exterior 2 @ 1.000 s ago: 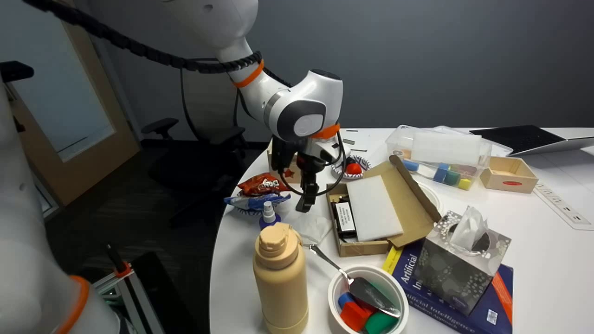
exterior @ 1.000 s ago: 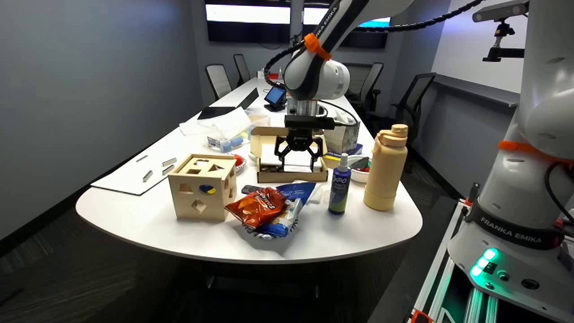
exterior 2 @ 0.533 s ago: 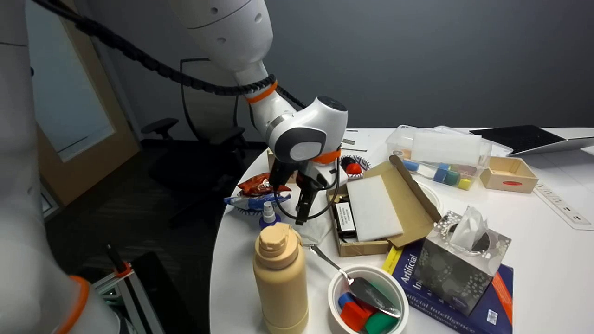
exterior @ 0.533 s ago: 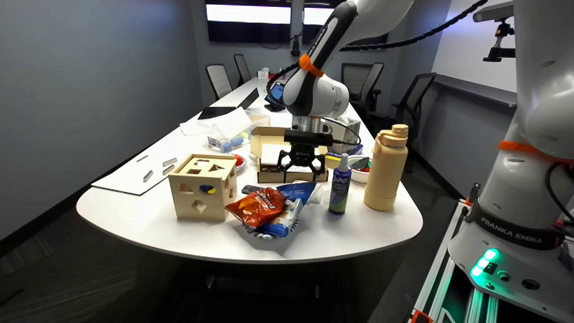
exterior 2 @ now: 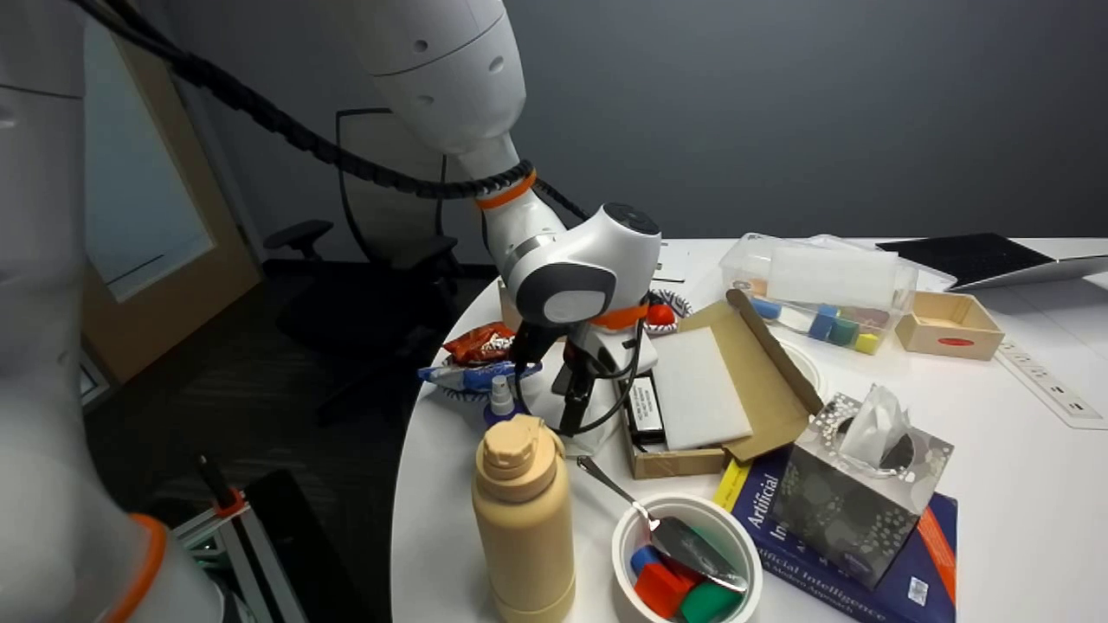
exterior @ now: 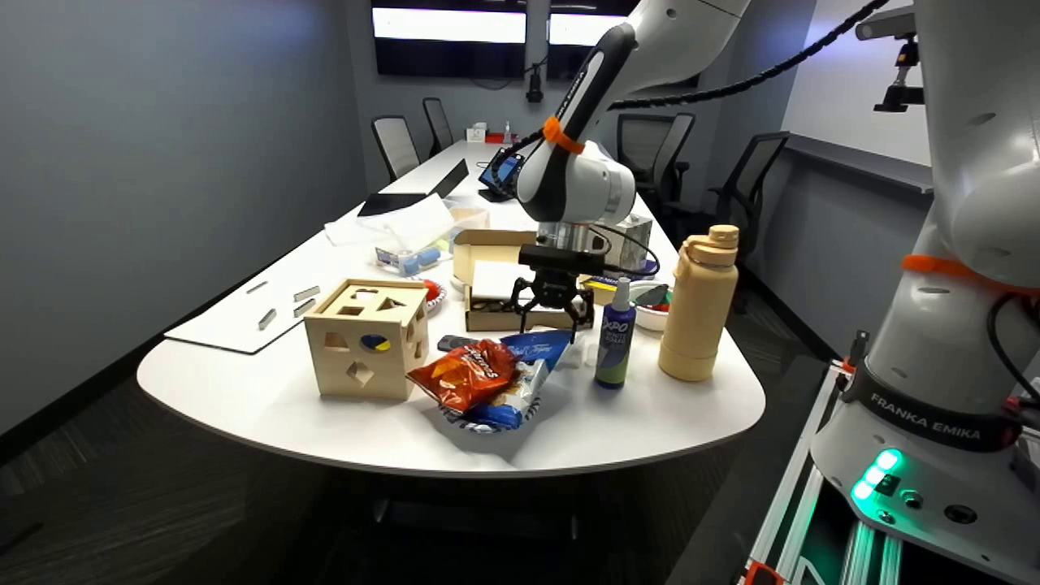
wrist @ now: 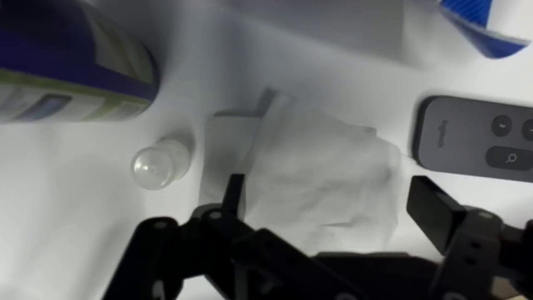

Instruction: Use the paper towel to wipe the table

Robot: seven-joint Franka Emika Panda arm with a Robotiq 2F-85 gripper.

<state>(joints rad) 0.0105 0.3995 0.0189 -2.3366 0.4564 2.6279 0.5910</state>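
The table (exterior: 260, 414) is long and white-topped with a rounded end; it also shows in an exterior view (exterior 2: 441, 536). The paper towel (wrist: 320, 179) is a white, crumpled, folded sheet lying on the table in the wrist view. It shows partly in both exterior views (exterior 2: 595, 437), behind the chip bags (exterior: 575, 353) and under the gripper. My gripper (wrist: 329, 193) is open and empty, its fingers on either side of the towel. In an exterior view the gripper (exterior: 548, 327) hangs low over the towel; I cannot tell whether the tips touch the table.
A spray bottle (wrist: 70, 75) and a small clear cap (wrist: 155, 166) stand left of the towel in the wrist view. A grey remote (wrist: 474, 137) lies right. Chip bags (exterior: 471, 378), an open cardboard box (exterior 2: 675, 465), a tan flask (exterior 2: 524, 519) and a wooden cube (exterior: 361, 349) surround it.
My gripper has moved down toward the towel. It stays open, and the objects on the table have not moved.
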